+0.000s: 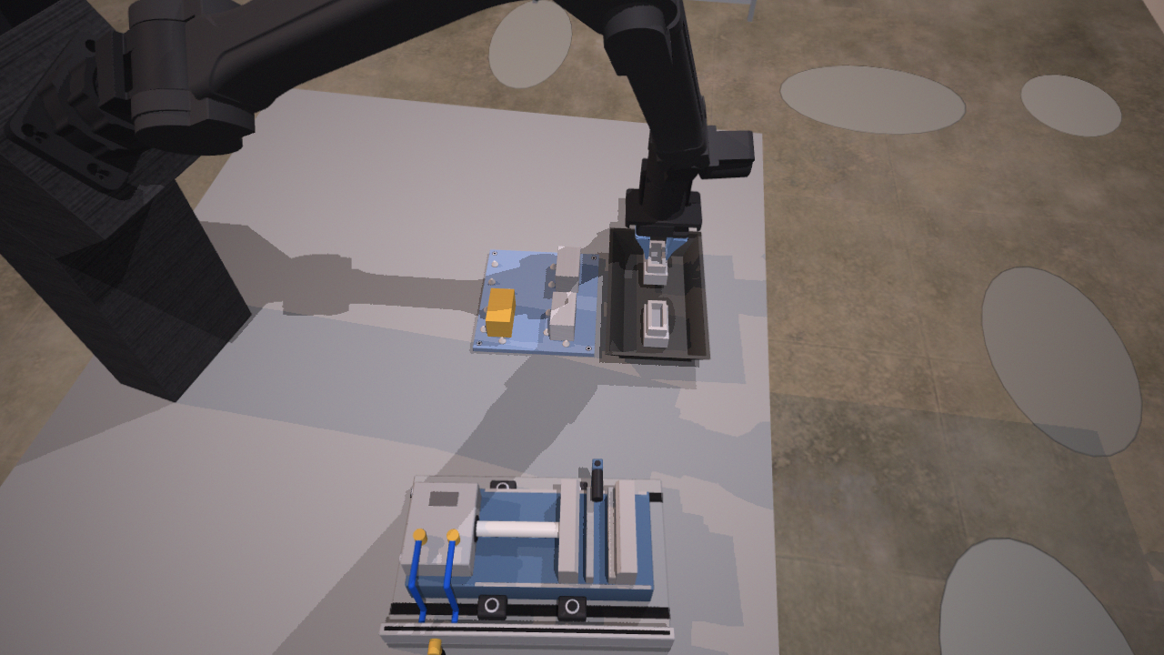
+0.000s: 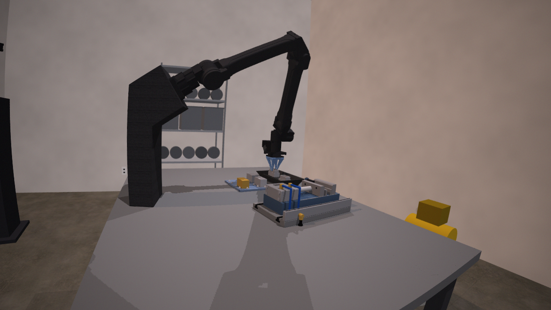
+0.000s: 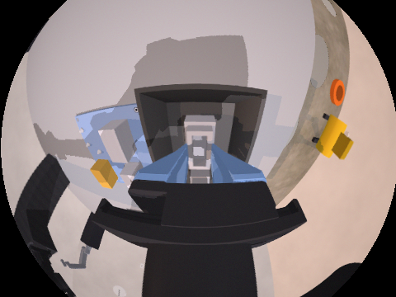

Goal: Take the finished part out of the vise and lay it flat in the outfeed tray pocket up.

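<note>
My gripper (image 1: 655,260), with blue fingers, is shut on the grey finished part (image 1: 655,269) with its pocket up. It holds the part low inside the far end of the dark outfeed tray (image 1: 656,295). The wrist view shows the part (image 3: 198,153) between the blue fingers above the tray floor (image 3: 200,121). I cannot tell whether the part touches the floor. A second grey pocketed part (image 1: 657,320) lies flat in the near half of the tray. The vise (image 1: 597,529) at the table's near edge has nothing between its jaws. In the side view the gripper (image 2: 274,168) reaches down into the tray.
A blue fixture plate (image 1: 536,303) lies left of the tray with an orange block (image 1: 499,311) and two grey blanks (image 1: 565,293). The vise unit has a grey box (image 1: 439,529) with blue hoses. A yellow machine (image 2: 433,217) stands off the table's right side.
</note>
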Robot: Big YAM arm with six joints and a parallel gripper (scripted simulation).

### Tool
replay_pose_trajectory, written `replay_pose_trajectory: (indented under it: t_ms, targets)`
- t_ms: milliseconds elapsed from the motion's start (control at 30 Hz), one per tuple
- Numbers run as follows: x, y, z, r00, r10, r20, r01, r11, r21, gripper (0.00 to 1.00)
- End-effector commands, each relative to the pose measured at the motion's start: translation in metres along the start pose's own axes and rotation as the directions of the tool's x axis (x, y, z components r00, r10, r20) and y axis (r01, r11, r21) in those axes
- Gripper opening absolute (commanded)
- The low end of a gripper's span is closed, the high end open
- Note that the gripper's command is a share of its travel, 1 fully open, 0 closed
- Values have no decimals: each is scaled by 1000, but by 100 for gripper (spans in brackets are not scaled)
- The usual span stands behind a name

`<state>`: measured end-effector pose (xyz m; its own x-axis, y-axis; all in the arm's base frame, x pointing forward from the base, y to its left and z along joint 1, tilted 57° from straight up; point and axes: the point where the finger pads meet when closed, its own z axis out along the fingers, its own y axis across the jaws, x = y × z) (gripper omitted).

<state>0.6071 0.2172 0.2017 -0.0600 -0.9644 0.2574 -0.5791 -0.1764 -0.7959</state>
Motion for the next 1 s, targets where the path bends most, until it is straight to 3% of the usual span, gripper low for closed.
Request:
replay_pose_trajectory:
  t_ms: [0, 667, 700, 800, 967]
  targets:
    - [1, -19, -2, 1000, 15, 6, -15, 999, 35, 0]
    - [3, -20, 6, 1000, 16, 4, -16, 999, 34, 0]
    - [-4, -24, -3, 1000, 15, 18, -16, 999, 47, 0]
    - [-3, -16, 8, 1000, 7, 9, -7, 1000, 30, 0]
    - [3, -20, 9, 1000, 16, 4, -16, 999, 35, 0]
